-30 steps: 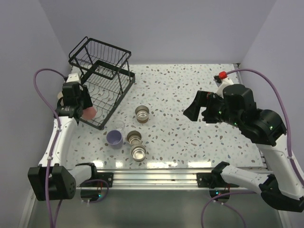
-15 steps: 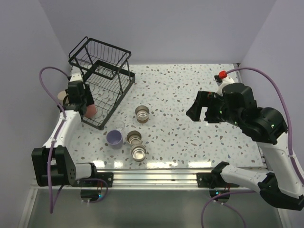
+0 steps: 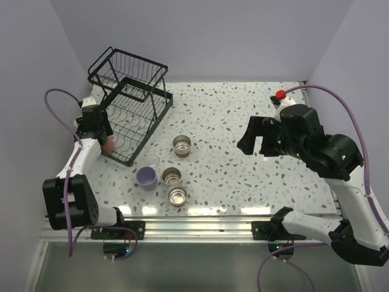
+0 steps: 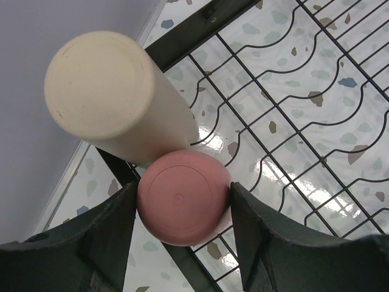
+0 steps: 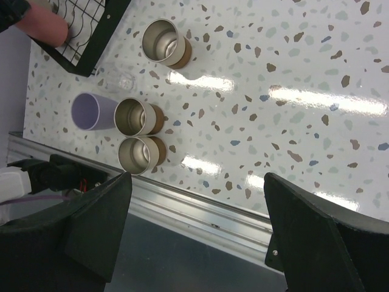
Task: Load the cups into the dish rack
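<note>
My left gripper is shut on the red-pink cup, bottom toward the camera, over the left edge bar of the black wire dish rack. A tan cup stands bottom-up touching it. From above, the left gripper with the pink cup sits at the low left corner of the rack. Three steel cups, a lavender cup and a clear glass cup stand on the table. My right gripper hangs open and empty over the right half.
The right wrist view shows the steel cups, the lavender cup and the rack corner, with the table's metal front rail below the right gripper. The left wall is close beside the rack.
The left gripper has carried the red-pink cup a little back and left along the rack's left edge. The right arm has barely shifted.
</note>
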